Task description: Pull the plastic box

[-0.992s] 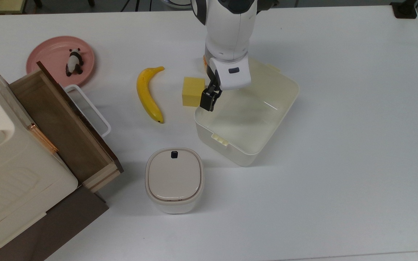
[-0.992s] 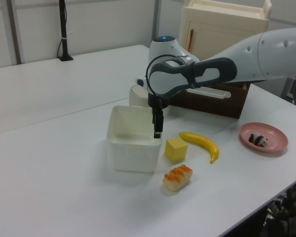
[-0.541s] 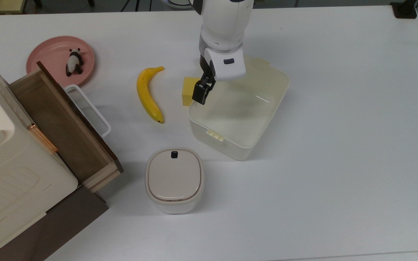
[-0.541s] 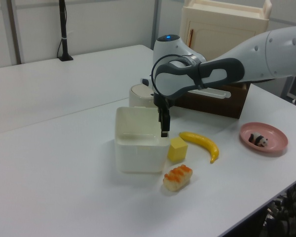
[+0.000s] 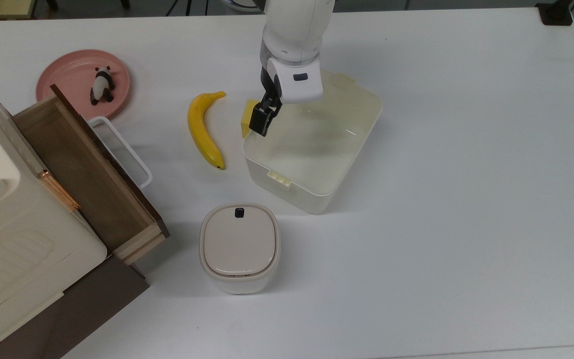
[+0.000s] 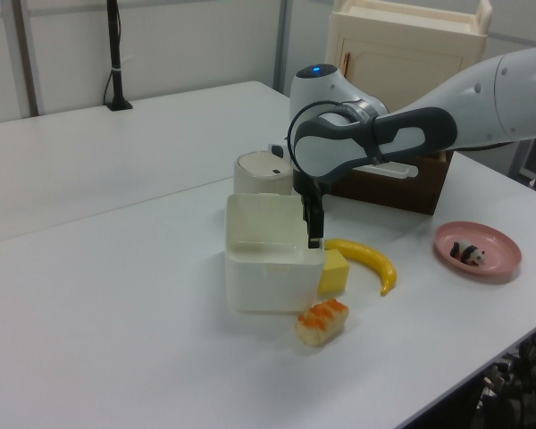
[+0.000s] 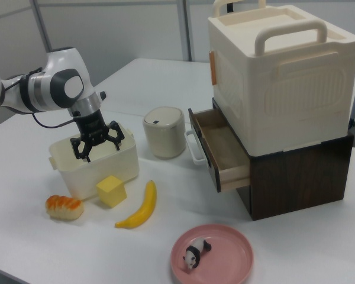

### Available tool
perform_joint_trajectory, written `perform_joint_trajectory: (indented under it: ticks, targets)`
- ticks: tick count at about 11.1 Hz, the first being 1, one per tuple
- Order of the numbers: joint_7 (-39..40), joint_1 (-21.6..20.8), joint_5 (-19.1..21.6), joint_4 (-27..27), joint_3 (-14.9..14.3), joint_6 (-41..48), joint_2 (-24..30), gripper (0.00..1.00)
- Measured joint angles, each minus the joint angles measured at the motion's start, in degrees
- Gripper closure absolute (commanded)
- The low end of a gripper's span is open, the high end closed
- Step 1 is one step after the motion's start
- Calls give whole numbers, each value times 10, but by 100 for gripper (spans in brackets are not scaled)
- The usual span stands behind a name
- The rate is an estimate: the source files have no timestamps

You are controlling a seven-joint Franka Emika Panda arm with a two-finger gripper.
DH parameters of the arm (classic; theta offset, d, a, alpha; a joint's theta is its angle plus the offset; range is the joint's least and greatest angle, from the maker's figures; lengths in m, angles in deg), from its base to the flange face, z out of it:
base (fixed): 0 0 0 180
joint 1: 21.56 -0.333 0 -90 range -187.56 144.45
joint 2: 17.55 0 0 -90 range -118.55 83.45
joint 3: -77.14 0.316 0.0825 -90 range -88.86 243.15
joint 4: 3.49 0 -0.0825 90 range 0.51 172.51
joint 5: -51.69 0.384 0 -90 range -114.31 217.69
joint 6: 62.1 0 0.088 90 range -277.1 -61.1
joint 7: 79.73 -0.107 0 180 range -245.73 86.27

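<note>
Now we see the box (image 5: 317, 164) on the tabletop (image 5: 466, 224), touching the yellow cube (image 6: 334, 272), the banana (image 5: 203, 130) just beyond. Our fingers (image 7: 114, 134) stand wide, at the box rim nearest the cube.

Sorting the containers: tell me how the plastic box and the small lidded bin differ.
The plastic box is open-topped, rectangular and wider; the lidded bin is closed, rounder and smaller, with a dark button. The gripper is at the box's rim; the bin stands apart from it. Both are cream-white.
</note>
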Motion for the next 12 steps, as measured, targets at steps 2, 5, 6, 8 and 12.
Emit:
perform_joint_trajectory:
  ticks: [2,5,6,8,12]
  targets:
    - [0,2,0,0,0,0,2,0]
    - [-51,2,0,-7,0,-1,14,0]
    - [-91,2,1,-12,0,-1,20,0]
    - [-182,2,1,-22,1,1,32,0]
    - [-290,12,35,-88,0,107,63,0]
